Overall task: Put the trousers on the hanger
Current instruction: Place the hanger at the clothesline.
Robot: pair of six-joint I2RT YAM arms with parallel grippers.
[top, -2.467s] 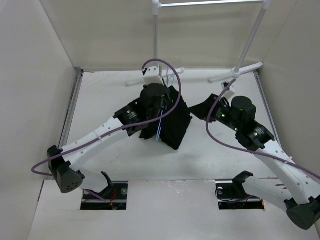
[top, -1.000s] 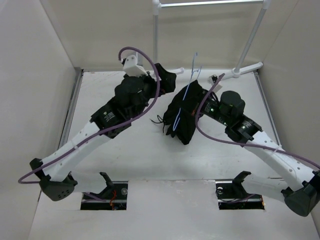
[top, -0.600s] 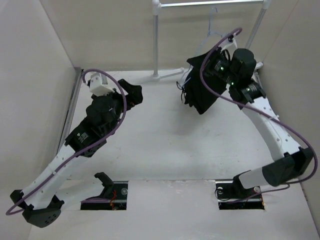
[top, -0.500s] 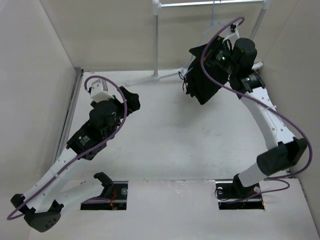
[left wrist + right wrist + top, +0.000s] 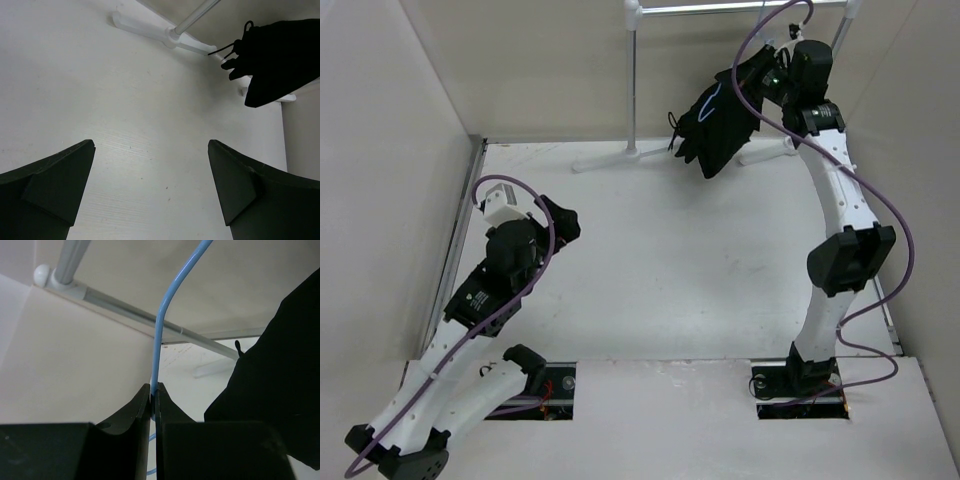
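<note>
Hanging looks like the step in hand, agreed? The trousers [image 5: 717,127] are already draped on the hanger [image 5: 159,340], a dark bundle held up off the table [image 5: 650,260], close under the rail [image 5: 700,8]. (A)

Agreed, I judge the draping done. The right fingers [image 5: 135,407] are pressed together on the hanger's blue wire, just below where it bends toward the hook. The cloth hangs to one side of them. (B)

Is the hook over the rail? (A)

I cannot tell. In the wrist view the wire rises in front of the rack's upright post and runs out of the top of the picture. From above, the hook is too thin to make out. (B)

And the other arm? (A)

Low on the left, well apart from the load. The left fingers [image 5: 55,180] stand wide apart with nothing between them, above the table. Their camera sees the trousers hanging beyond the rack foot [image 5: 145,29]. (B)

So what does the next move call for? (A)

Probably bringing the hook above the rail and lowering it until the rail takes the weight, then parting the right fingers only once the wire rests there. The cloth seems bunched to one side, so I'd expect the hanger to tip or swing on release. A slow let-go seems wise. (B)
</note>
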